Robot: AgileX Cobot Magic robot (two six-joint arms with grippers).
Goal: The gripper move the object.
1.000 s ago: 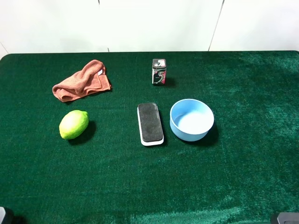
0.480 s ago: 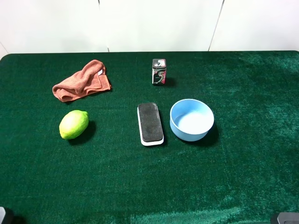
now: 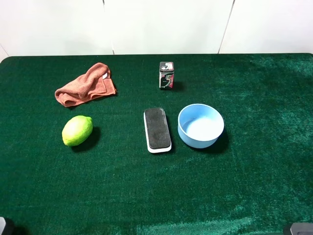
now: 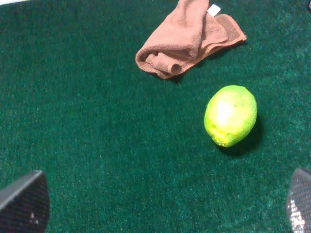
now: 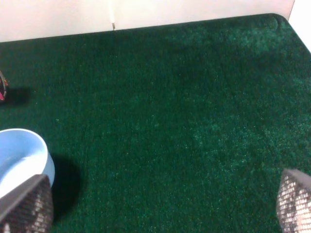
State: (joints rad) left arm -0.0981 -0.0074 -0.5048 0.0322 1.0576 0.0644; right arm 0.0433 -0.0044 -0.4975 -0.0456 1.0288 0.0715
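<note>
Nearest the camera in the exterior high view, the green felt table [image 3: 146, 196] runs bare across its whole front band, with only dark corners of the two arms showing at the lower edge. The left gripper [image 4: 155, 204] shows two finger tips spread wide at the borders of its wrist view, nothing between them but felt. The right gripper [image 5: 155, 204] is likewise spread wide with bare cloth between its fingers.

Further in sits a row of three single items: one lime [image 3: 77, 130] on the left, one black-and-white eraser block [image 3: 157, 129] in the middle, and one light blue bowl [image 3: 200, 125] just right of the eraser, apart from it, upright and apparently holding nothing. In the right wrist view, part of the bowl's rim [image 5: 24, 160] shows beside one finger.

Right of the bowl, the felt is open to the table edge.

Beyond this row lie one crumpled orange cloth [image 3: 85, 84] far left and one small dark box [image 3: 166, 75] standing upright near the middle; its label is too small to read. The white wall [image 3: 161, 24] borders the far edge.
</note>
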